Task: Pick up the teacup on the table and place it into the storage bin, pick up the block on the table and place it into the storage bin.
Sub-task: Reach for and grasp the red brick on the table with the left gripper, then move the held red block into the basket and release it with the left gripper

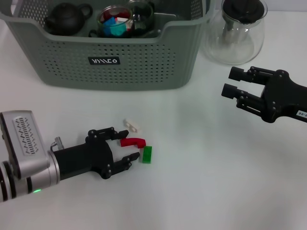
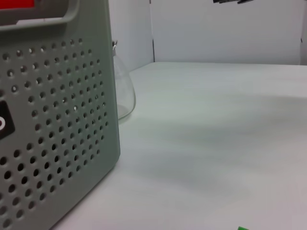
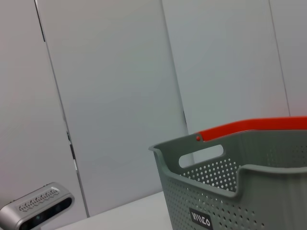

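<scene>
your left gripper (image 1: 125, 151) sits low on the white table (image 1: 206, 182), nearest you, fingers spread and unclenched around a red arch-shaped block (image 1: 133, 142), which lies between them; you cannot tell if they touch it. a green block (image 1: 147, 154) lies just beside the red one, and a small white block (image 1: 133, 125) lies just behind it. farther back stands the grey-green storage bin (image 1: 110, 62), already holding a dark teapot (image 1: 66, 19) and a glass cup (image 1: 115, 21) with coloured pieces inside. a glass carafe (image 1: 236, 33) stands just beside the bin on your right. your right gripper (image 1: 231, 82) hovers above the table on the right, fingers released, holding nothing.
</scene>
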Available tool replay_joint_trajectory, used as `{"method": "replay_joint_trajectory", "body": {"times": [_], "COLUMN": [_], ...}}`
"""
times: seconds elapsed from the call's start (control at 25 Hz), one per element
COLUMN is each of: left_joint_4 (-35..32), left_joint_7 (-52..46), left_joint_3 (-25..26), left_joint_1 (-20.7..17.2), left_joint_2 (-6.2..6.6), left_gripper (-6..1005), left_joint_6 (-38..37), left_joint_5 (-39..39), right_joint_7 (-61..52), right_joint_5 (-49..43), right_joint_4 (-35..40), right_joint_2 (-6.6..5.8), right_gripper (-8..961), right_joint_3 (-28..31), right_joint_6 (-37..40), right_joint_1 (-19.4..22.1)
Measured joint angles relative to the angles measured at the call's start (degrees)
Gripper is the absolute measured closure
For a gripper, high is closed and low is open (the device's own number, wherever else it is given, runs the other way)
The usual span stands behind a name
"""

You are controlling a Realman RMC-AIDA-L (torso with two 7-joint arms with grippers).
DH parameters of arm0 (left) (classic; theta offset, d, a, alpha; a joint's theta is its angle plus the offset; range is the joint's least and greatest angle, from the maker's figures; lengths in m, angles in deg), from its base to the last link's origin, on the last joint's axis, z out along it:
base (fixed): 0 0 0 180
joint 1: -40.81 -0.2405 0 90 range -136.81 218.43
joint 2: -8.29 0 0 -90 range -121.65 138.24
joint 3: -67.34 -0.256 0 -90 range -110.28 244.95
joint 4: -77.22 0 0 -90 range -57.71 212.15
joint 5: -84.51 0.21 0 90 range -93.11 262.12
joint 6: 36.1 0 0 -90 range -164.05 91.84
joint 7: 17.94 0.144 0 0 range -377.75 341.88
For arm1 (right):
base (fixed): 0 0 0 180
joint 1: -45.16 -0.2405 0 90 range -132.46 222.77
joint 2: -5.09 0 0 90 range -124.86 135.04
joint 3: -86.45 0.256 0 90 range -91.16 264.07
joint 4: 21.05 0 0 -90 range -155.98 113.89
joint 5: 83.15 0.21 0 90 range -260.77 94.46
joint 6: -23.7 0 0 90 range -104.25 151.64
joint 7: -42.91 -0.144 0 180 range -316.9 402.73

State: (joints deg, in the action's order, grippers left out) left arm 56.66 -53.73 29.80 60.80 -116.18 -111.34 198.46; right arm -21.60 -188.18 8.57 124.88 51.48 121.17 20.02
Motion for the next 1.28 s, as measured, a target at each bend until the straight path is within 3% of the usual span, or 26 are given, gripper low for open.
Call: {"method": "replay_joint_trajectory", "body": {"times": [0.64, 0.92, 1.08, 1.28], "left_joint_4": [0.15, -0.92, -3.93, -11.91], "left_joint_7": [-0.57, -3.7, -9.91, -23.72], "left_joint_3": [0.0, 0.52, 0.53, 0.41], "left_joint_1": [0.43, 0.1, -0.41, -1.45], "left_joint_2": [-0.07, -0.07, 0.11, 0.75], "left_gripper": [534, 765, 848, 847], "left_joint_6": [1.82, 0.19, -2.4, -9.08], "left_joint_5": [-0.38, -0.42, -0.3, 1.31], "right_joint_7": [0.0, 0.0, 0.0, 0.0], "right_joint_5": [0.0, 0.0, 0.0, 0.0], "right_joint_4": [0.0, 0.0, 0.0, 0.0], "right_joint_2": [-0.01, -0.1, -0.18, -0.18], "right_gripper": [447, 447, 447, 448], "right_joint_3": [0.0, 0.0, 0.0, 0.0], "right_joint_6": [0.27, 0.28, 0.32, 0.36], "right_joint_1": [0.07, 0.12, 0.19, 0.16]}}
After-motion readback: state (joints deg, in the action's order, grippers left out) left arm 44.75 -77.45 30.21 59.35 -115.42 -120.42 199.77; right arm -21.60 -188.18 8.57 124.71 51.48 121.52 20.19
